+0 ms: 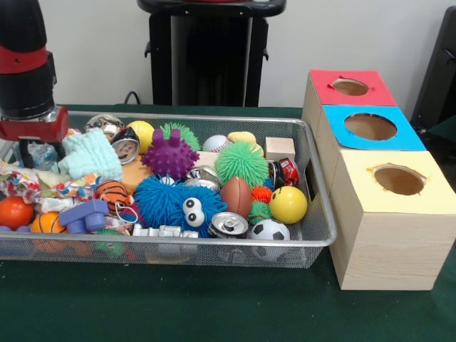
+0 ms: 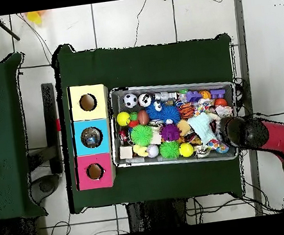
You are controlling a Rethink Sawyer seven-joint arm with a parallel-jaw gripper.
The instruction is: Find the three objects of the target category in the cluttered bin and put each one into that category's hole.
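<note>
The wire-mesh bin (image 1: 214, 120) is heaped with toys; it also shows in the overhead view (image 2: 166, 84). My gripper (image 1: 32, 151) is down in the bin's far left corner in the front view, under the red and black wrist. In the overhead view the wrist (image 2: 236, 132) covers it at the bin's right end. A wrinkly see-through plastic piece with blue on it (image 1: 44, 155), seemingly a bottle, lies right beside the gripper; I cannot tell whether it is held. No other bottle shows. The red-faced hole (image 1: 350, 87) is the far one of the wooden box, also seen from overhead (image 2: 95, 171).
The blue-faced hole (image 1: 370, 126) and yellow-faced hole (image 1: 398, 179) sit nearer on the same box. Metal cans (image 1: 229, 225), spiky balls (image 1: 169, 154), a pale blue cloth (image 1: 89, 154), a football (image 1: 236, 196) and other balls fill the bin. The robot pedestal (image 1: 210, 53) stands behind.
</note>
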